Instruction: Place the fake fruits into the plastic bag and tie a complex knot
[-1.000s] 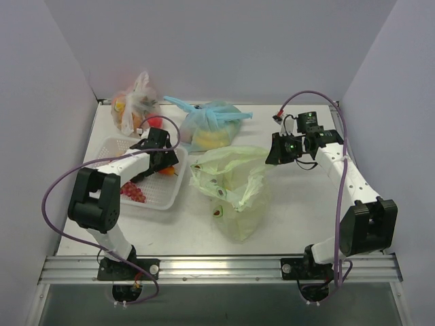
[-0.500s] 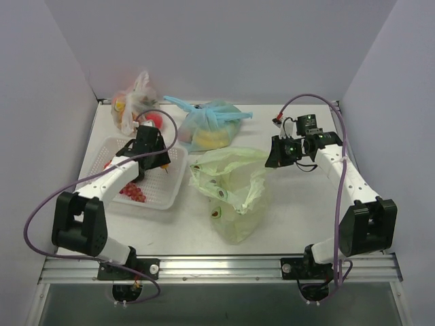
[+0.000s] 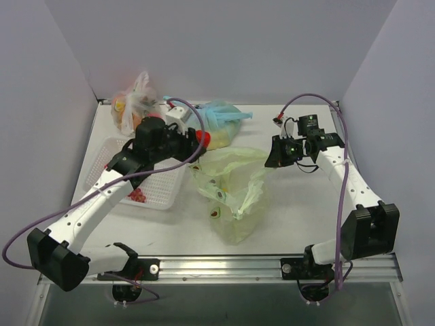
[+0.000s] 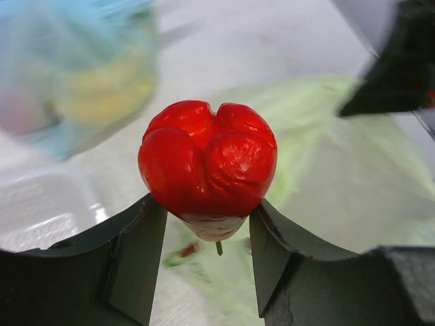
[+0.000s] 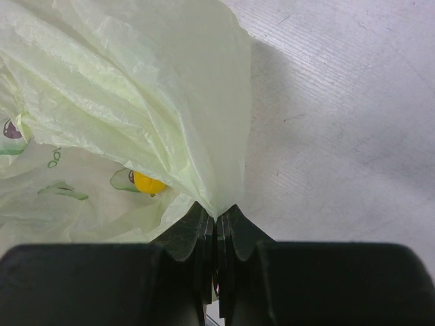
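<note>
The left gripper (image 4: 207, 219) pinches a glossy, lobed red fruit (image 4: 207, 163) between its two dark fingers (image 4: 139, 261), a thin green stem poking out below. In the overhead view the fruit hangs just left of centre, above the near edge of the light blue knotted bag (image 3: 221, 125), and just beyond the upper left corner of the plastic bag (image 3: 234, 187). That pale green bag lies crumpled in the middle of the table (image 3: 299, 210). Its upper right edge is drawn toward the right gripper (image 5: 217, 227), whose fingers are pressed together on a fold of the film. Through the film, low in the right wrist view, a small yellow spot (image 5: 148, 183) shows; whether it is a fruit or a print cannot be told. At centre left, the white mesh basket (image 3: 163, 193) holds a dark red grape bunch (image 3: 138, 195), partly hidden by the left arm. The blue bag shows yellow fruit inside. In the upper left, a clear bag (image 3: 132, 109) holds orange fruit.
</note>
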Robot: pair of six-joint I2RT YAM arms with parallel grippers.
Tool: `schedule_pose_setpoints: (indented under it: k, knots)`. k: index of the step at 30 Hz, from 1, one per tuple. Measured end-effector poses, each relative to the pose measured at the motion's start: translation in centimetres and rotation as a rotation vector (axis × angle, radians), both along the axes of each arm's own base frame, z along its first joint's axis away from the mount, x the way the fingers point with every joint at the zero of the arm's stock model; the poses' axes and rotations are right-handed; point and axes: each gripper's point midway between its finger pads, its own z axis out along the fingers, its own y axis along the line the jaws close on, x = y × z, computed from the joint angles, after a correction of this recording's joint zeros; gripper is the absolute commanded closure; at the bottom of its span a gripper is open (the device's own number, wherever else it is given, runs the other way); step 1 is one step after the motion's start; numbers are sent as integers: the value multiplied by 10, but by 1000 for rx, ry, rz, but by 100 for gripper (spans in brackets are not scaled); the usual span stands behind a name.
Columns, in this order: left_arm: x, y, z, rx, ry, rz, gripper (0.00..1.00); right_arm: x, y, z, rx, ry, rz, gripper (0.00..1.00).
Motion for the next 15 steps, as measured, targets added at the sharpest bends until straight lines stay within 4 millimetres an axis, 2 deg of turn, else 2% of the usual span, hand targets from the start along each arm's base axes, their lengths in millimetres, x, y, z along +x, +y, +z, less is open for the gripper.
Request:
schedule_pose_setpoints:
  k: [3, 5, 8, 10, 12, 15]
  knots:
    - [-39, -55, 24, -36, -74, -241, 78, 0, 0, 1, 0, -2, 0, 100]
    - [-58, -79, 30, -42, -102, -355, 78, 0, 0, 1, 1, -3, 0, 100]
    - [-75, -104, 25, -13, -122, -489, 27, 0, 0, 2, 1, -5, 0, 100]
    - [-81, -116, 18, 19, -123, -568, 3, 0, 0, 2, 1, -6, 0, 100]
    - [-84, -123, 12, 46, -113, -627, 2, 0, 0, 2, 2, -6, 0, 100]
    - [-85, -119, 11, 94, -108, -664, 3, 0, 0, 2, 2, -5, 0, 100]
